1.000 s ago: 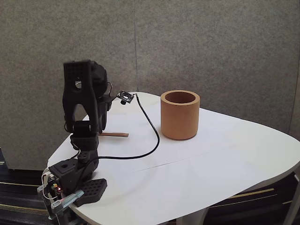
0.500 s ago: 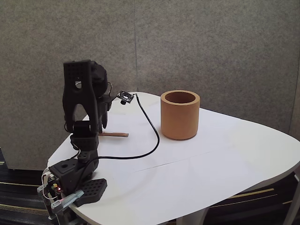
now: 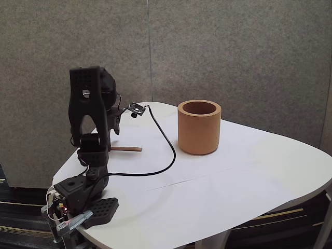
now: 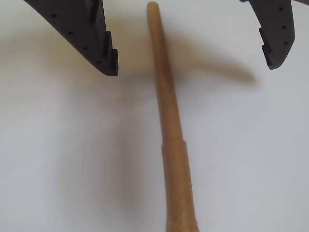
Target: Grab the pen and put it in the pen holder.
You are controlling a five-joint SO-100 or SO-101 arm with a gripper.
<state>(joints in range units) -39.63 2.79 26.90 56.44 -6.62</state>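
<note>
pen (image 4: pixel 171 140): 1 | pen holder (image 3: pixel 199 127): 1 | arm (image 3: pixel 91 135): 1 | cable (image 3: pixel 165 150): 1 | table (image 3: pixel 233 192): 1

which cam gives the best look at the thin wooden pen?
Wrist view: the thin light-brown wooden pen runs lengthwise on the white table, between the open end effector fingertips. Fixed view shows a short stub beside the black arm.

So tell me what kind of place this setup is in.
Probably an office or lab corner. A rounded white table stands against grey fabric partition panels, with a small black robot arm clamped at its edge. On the table are a terracotta-coloured cup and a wooden pen.
</note>
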